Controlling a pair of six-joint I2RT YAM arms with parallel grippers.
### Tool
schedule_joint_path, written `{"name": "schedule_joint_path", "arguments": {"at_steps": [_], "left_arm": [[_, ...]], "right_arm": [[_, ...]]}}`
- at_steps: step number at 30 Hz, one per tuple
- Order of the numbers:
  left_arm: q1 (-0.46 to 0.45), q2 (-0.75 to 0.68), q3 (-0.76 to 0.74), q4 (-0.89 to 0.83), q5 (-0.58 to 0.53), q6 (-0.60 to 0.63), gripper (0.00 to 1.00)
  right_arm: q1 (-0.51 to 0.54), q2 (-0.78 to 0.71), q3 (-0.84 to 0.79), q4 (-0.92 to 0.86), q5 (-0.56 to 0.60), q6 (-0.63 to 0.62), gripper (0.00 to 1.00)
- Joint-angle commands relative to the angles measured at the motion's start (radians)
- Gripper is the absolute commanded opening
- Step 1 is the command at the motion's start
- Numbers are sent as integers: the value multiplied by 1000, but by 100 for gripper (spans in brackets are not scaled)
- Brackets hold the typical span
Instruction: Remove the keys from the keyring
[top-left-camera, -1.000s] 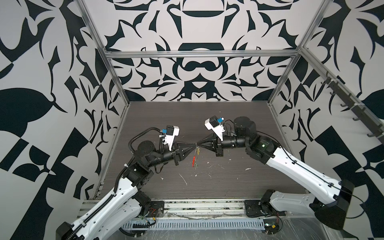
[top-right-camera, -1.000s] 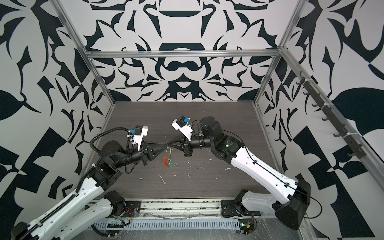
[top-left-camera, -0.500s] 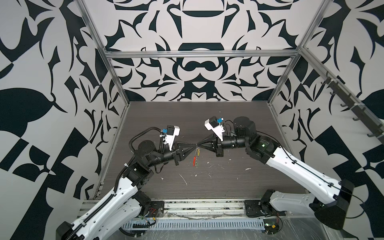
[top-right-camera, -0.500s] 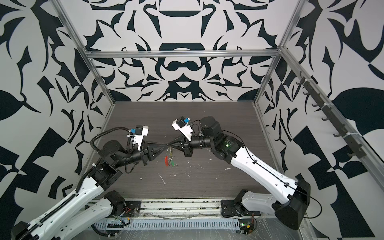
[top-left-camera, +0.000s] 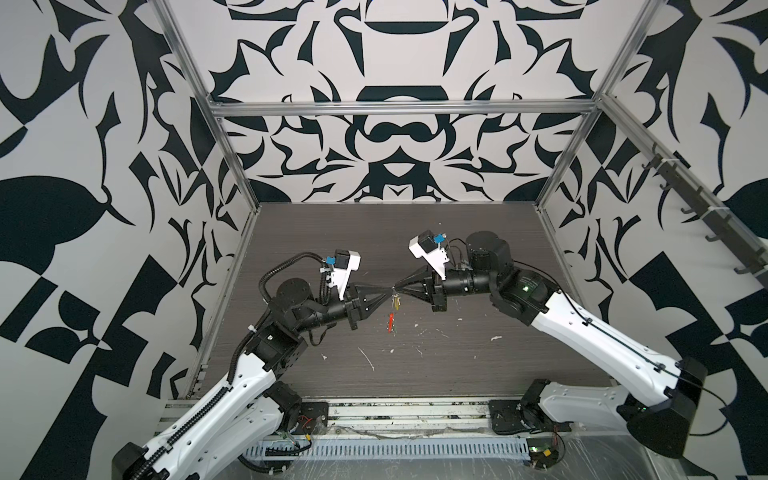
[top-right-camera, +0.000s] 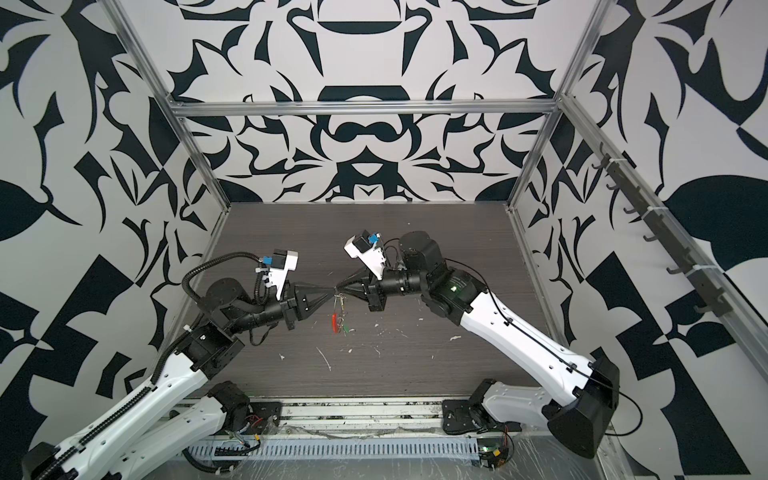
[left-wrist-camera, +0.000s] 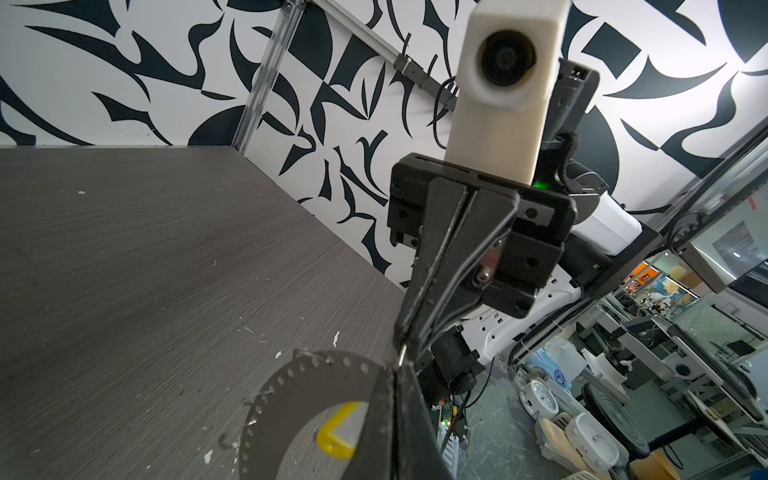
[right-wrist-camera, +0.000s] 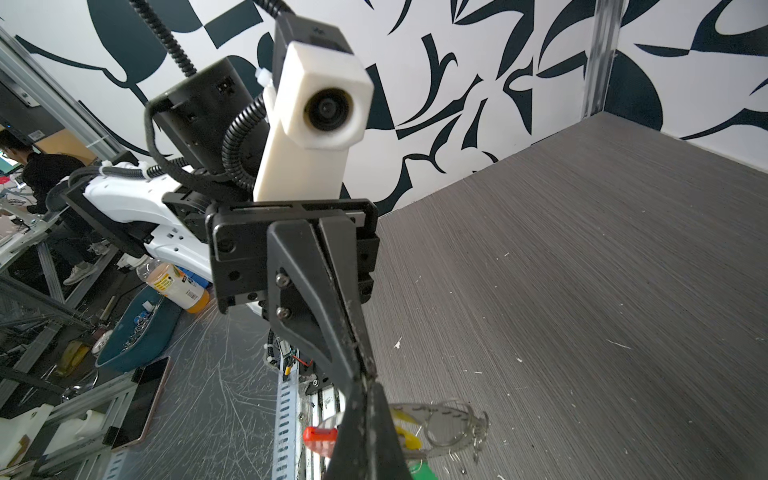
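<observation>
keyring hanging over table centre, table edges and walls well away

A dark wood-grain tabletop carries small white scraps scattered across its front half.

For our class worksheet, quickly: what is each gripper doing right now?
Left gripper: closed, pinching the keyring.
Right gripper: closed, holding the keyring up.
</observation>
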Motion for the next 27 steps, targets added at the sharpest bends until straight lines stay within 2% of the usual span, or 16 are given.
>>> {"name": "schedule_joint_path", "arguments": {"at_steps": [1, 7, 10, 12, 16, 27], "left_arm": [[3, 4, 41, 15, 10, -4, 0], [3, -8, 37, 13, -25, 4, 0], [3, -18, 30, 17, -40, 7, 0], [3, -23, 26, 25, -44, 7, 0], [3, -33, 18, 32, -52, 7, 0], [3, -83, 0, 49, -80, 4, 0]], "right_arm": [[4, 8, 52, 33, -31, 7, 0], [7, -4, 52, 54, -22, 31, 0], [9, -17, 49, 72, -17, 45, 20], [9, -27, 46, 78, -6, 47, 29], [9, -52, 34, 100, 13, 61, 39], [24, -179, -162, 191, 181, 73, 42]]}}
